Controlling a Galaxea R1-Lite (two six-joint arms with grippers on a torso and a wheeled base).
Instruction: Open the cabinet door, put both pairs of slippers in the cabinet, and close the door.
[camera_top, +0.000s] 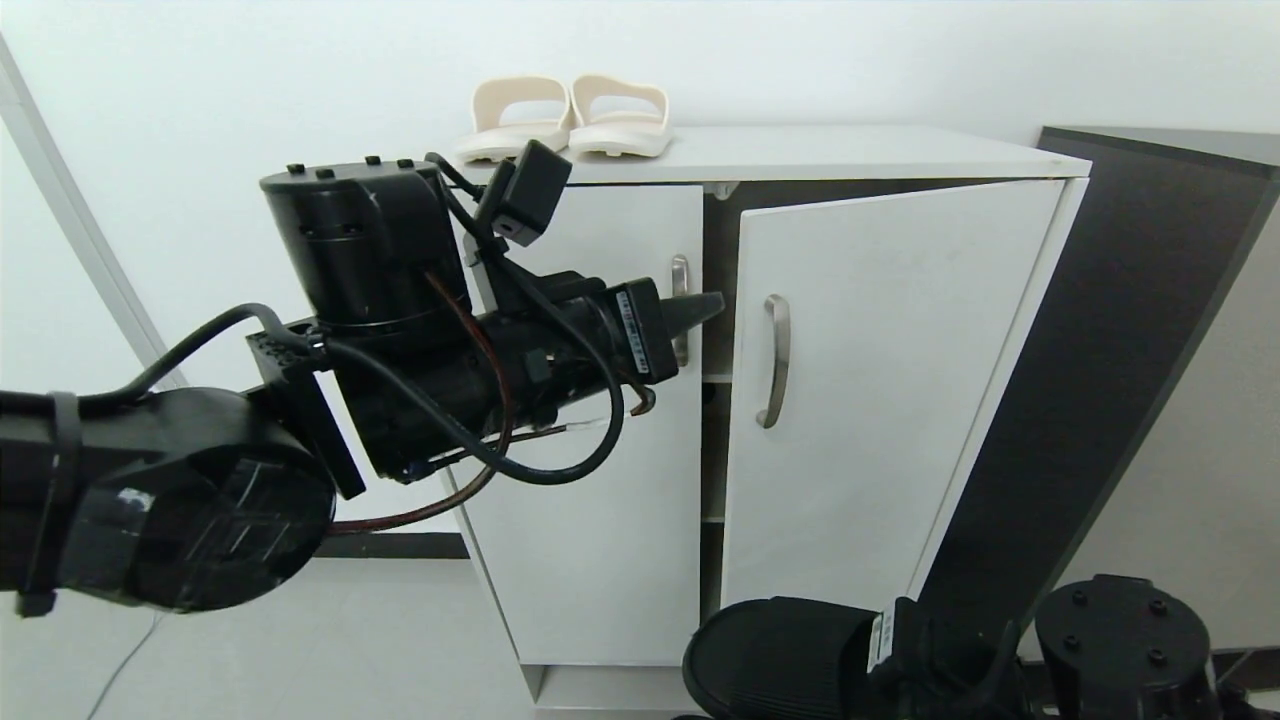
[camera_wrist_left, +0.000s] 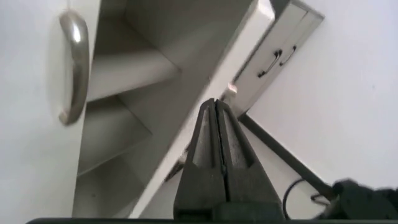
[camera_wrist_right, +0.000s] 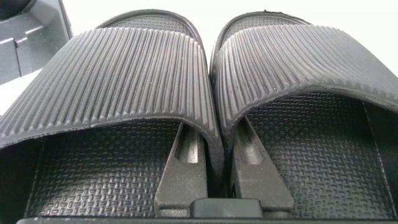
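The white cabinet (camera_top: 850, 150) has its right door (camera_top: 880, 400) swung partly open and its left door (camera_top: 600, 520) closed. A cream pair of slippers (camera_top: 565, 115) sits on top. My left gripper (camera_top: 712, 304) is shut and empty, its tip at the dark gap between the doors, just past the left door's handle (camera_top: 680, 275). In the left wrist view the left gripper (camera_wrist_left: 216, 111) points at the open right door's edge, beside a metal handle (camera_wrist_left: 74, 68). Low in front of the cabinet, my right gripper (camera_wrist_right: 214, 134) is shut on the touching inner walls of the black slippers (camera_wrist_right: 137, 74), also seen at the black slippers (camera_top: 775, 650).
A dark grey panel (camera_top: 1150, 300) stands against the cabinet's right side. The right door's handle (camera_top: 775, 360) faces me. White wall lies behind and to the left, with pale floor (camera_top: 400, 640) below.
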